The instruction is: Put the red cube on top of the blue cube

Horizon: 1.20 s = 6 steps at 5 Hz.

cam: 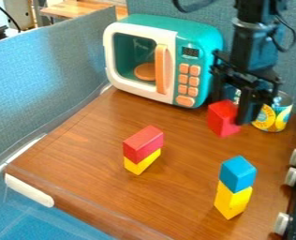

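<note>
The black gripper (233, 104) hangs at the upper right, in front of the microwave's right side. It is shut on the red cube (222, 119), whose right side is partly covered by the near finger. How far the cube is above the table I cannot tell. The blue cube (237, 174) sits at the lower right on top of a yellow block (231, 200), nearer the camera than the gripper. Nothing rests on the blue cube's top.
A red block (143, 144) lies on a yellow block (142, 162) left of centre on the wooden table (175, 201). The teal toy microwave (203, 47) stands at the back, a can (275, 115) just right of the gripper. Stove knobs (292, 177) line the right edge.
</note>
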Each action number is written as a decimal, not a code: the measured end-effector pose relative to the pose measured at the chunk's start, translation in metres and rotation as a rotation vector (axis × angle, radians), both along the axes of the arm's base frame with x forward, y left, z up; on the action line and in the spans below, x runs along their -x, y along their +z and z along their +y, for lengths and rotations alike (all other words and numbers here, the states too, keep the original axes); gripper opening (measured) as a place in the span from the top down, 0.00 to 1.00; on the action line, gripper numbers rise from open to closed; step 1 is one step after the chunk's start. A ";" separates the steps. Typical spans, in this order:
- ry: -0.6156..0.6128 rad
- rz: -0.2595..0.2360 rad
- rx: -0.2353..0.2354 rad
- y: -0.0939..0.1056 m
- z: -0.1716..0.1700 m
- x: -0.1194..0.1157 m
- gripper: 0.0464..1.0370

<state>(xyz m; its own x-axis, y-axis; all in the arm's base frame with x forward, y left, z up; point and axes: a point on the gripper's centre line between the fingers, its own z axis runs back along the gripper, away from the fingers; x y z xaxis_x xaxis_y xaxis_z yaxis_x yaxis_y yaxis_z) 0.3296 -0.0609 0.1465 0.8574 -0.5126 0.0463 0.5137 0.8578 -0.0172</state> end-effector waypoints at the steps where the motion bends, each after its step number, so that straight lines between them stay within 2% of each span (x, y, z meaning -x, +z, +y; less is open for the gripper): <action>1: -0.115 0.036 0.003 -0.010 -0.038 0.001 0.47; 3: -0.149 0.033 -0.014 -0.013 -0.055 0.006 0.47; 6: -0.094 0.106 -0.027 -0.035 -0.032 0.016 0.47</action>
